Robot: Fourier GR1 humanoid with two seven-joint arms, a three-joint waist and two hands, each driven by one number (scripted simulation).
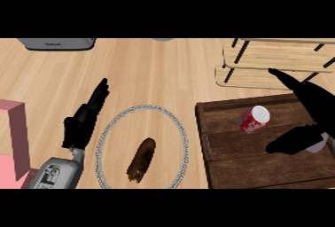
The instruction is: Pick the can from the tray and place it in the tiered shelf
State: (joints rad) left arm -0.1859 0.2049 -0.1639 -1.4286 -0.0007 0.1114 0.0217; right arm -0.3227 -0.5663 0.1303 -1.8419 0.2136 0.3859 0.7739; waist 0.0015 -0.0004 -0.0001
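- Can (pixel 254 119), red with a white top, stands upright on the dark wooden tray (pixel 262 166) in the right half of the frame, in the tray's upper part, with its white end pointing up.
- The right hand (pixel 313 116) comes in from the right edge over the tray; its fingers are spread and straight, one long finger reaching up toward the shelf and the thumb stretching left below the can. Nothing is held, and the can sits in the gap between thumb and fingers without visible contact.
- The tiered shelf (pixel 274 62), pale wood boards on thin black posts, stands in the upper right of the frame, just above the tray's far edge.
- The left hand (pixel 83 119) shows at centre left, fingers straight and close together, pointing up, holding nothing, beside the plate's left rim.
- A clear round plate (pixel 104 133) with a speckled rim lies at lower centre, left of the tray, with a dark brown elongated food item (pixel 142 159) on it.
- A pink object (pixel 14 137) sits at the left edge, and a grey appliance (pixel 57 43) is cut off at the upper left.
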